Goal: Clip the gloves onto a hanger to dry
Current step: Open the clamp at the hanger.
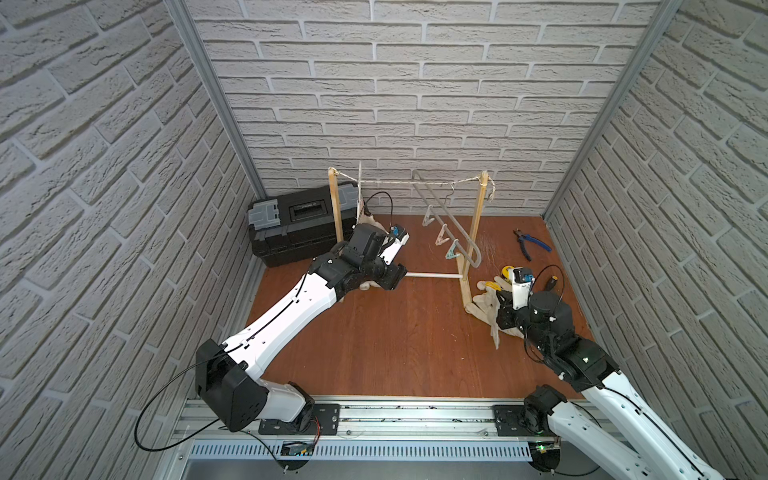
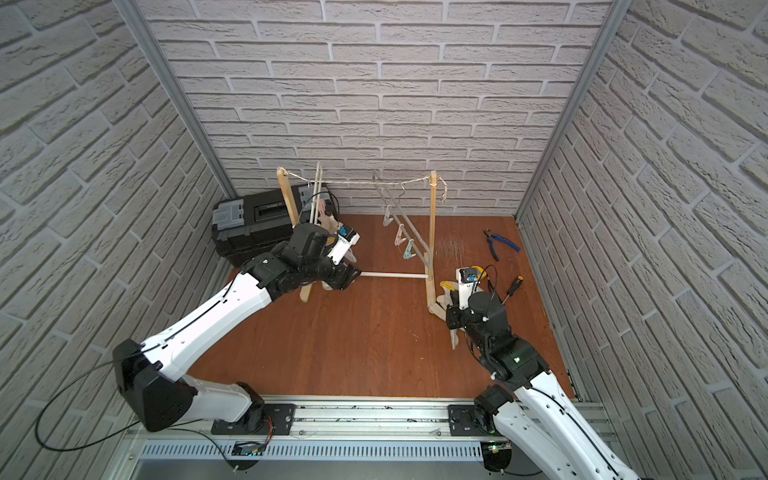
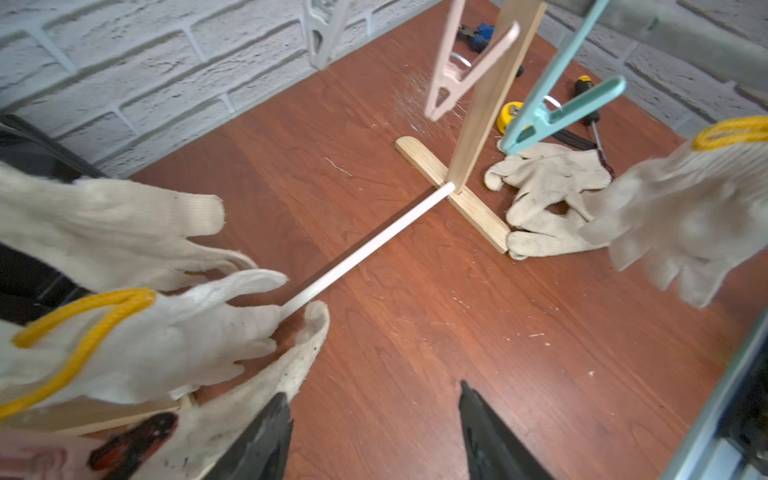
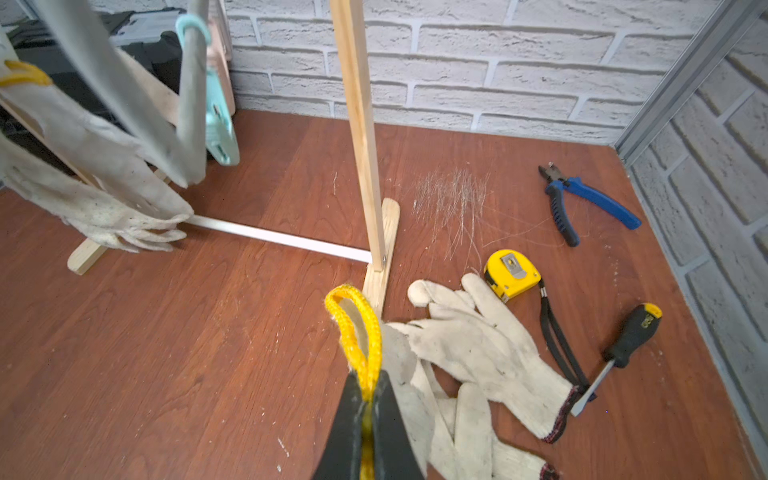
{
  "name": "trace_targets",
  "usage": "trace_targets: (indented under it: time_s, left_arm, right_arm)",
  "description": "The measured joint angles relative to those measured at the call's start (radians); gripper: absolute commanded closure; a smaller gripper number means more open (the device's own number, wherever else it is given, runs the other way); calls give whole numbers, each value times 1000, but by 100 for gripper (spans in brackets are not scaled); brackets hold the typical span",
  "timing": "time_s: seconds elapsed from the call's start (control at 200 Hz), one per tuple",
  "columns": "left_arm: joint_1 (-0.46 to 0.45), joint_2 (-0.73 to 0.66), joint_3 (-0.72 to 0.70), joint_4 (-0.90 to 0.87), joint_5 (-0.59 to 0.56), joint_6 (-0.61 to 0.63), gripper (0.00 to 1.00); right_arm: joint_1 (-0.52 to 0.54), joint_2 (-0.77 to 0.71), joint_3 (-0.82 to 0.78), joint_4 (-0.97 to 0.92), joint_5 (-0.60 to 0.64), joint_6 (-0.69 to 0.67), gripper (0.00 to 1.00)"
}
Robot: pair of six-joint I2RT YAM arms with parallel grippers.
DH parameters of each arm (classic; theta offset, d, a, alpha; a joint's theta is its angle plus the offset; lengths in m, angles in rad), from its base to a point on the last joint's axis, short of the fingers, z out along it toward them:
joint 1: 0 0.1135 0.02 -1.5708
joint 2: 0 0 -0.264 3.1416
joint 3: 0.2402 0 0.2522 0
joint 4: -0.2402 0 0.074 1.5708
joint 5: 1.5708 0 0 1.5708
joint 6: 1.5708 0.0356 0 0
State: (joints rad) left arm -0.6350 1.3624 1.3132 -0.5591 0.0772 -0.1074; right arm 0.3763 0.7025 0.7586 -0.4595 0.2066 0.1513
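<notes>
My right gripper (image 4: 368, 386) is shut on the yellow cuff of an off-white glove (image 3: 685, 216), which hangs from it beside the stand's right post. More gloves (image 4: 478, 345) lie on the floor under it. My left gripper (image 3: 374, 399) is open over bare floor, raised by the left post. Beside it hang gloves (image 3: 124, 345) from a pale hanger (image 1: 360, 187); one glove fingertip brushes its left finger (image 3: 266, 436). A grey hanger (image 1: 449, 224) hangs on the string with grey, pink (image 3: 453, 83) and teal (image 3: 552, 116) clips, all without gloves.
The wooden stand (image 1: 473, 232) has two posts, a string on top and a white crossbar (image 1: 432, 275) on the floor. A black toolbox (image 1: 295, 232) stands at the back left. Blue pliers (image 1: 532, 243), a yellow tape measure (image 4: 511, 274) and a screwdriver (image 4: 623, 349) lie at the right.
</notes>
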Motion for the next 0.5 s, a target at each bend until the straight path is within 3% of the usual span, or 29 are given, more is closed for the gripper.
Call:
trace_targets:
  time_s: [0.5]
  left_arm:
    - [1, 206, 126, 130, 17, 6, 21]
  right_arm:
    - [-43, 447, 469, -3, -378, -214, 97]
